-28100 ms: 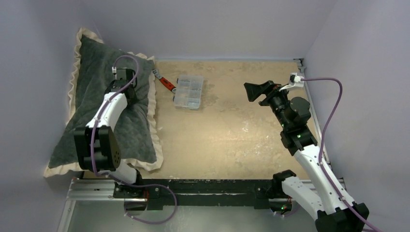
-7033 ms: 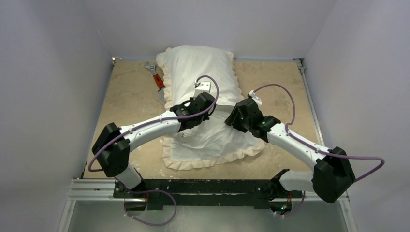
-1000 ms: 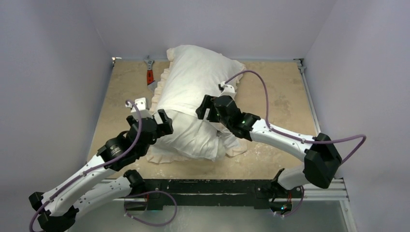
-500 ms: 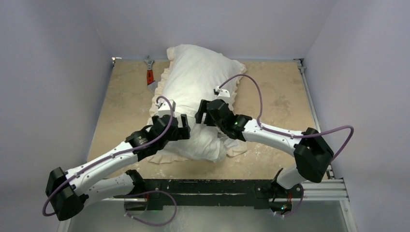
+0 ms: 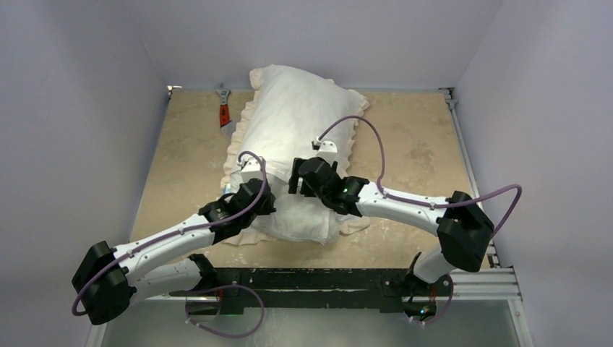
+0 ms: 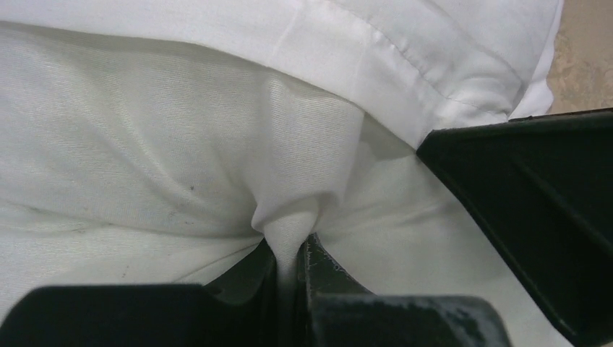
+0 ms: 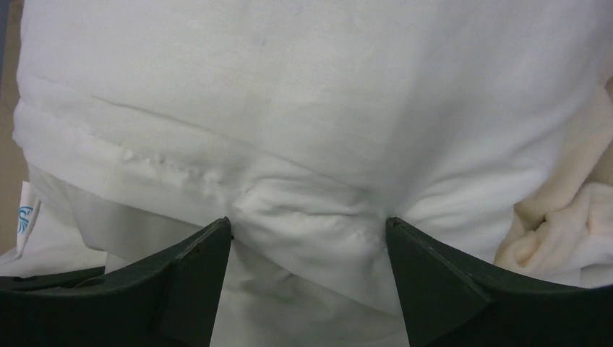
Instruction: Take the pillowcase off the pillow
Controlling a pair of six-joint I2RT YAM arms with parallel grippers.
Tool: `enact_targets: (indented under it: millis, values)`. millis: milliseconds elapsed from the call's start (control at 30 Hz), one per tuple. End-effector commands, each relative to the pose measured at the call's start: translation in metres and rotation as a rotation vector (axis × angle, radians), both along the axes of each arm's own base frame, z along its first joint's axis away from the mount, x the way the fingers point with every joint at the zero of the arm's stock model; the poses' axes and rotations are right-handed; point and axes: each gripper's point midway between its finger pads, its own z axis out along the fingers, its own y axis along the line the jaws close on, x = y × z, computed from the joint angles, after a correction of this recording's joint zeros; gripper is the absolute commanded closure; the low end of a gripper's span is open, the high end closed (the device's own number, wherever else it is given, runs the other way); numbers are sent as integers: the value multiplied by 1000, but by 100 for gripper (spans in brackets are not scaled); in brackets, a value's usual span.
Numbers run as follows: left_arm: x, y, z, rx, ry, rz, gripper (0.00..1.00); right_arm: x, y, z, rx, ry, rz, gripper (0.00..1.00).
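The pillowcase (image 5: 296, 108) lies white side up, cream frill round it, running from the back wall toward me. The plain white pillow (image 5: 307, 220) sticks out of its near end. My left gripper (image 5: 266, 201) is shut on a pinched fold of the speckled pillow fabric (image 6: 144, 159), just below the pillowcase's hem (image 6: 405, 72). My right gripper (image 5: 298, 181) is open, its fingertips (image 7: 209, 246) wide apart and pressed into the pillowcase hem (image 7: 303, 202). The pillow's small tag (image 7: 25, 217) shows at the left and the frill (image 7: 564, 224) at the right.
A red-handled wrench (image 5: 223, 116) lies at the back left, beside the pillowcase's frill. Tan table (image 5: 419, 159) shows to the right and left. Grey walls close in on three sides. My right finger (image 6: 520, 188) shows close to the left gripper.
My left arm has swung in from the left to the pillow's near end and shut on its fabric. My right gripper has moved left and down, onto the hem.
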Motion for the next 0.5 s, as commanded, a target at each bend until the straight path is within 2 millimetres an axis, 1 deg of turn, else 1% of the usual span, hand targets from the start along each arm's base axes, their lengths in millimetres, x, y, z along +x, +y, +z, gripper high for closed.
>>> enact_targets:
  millis: [0,133,200,233,267,300,367,467]
  values:
    - [-12,-2,-10,-8,47,-40,100,-9,10,6,-18,6,-6,19]
    - [-14,-3,-6,-20,47,-50,100,-7,2,-16,-82,38,-76,17]
    - [-16,-4,-2,-32,43,-61,100,-8,-6,-30,-116,72,-126,14]
    - [-17,-4,0,-39,41,-63,100,-7,-12,-35,-132,77,-168,10]
    - [-19,-3,2,-47,40,-66,100,-4,-16,-37,-141,76,-204,8]
    - [-20,-3,3,-51,40,-69,100,0,-21,-37,-147,73,-245,6]
    - [-25,1,4,-57,47,-72,100,12,-27,-30,-134,57,-299,6]
    - [-34,6,5,-72,57,-77,100,40,-41,-8,-80,17,-361,6]
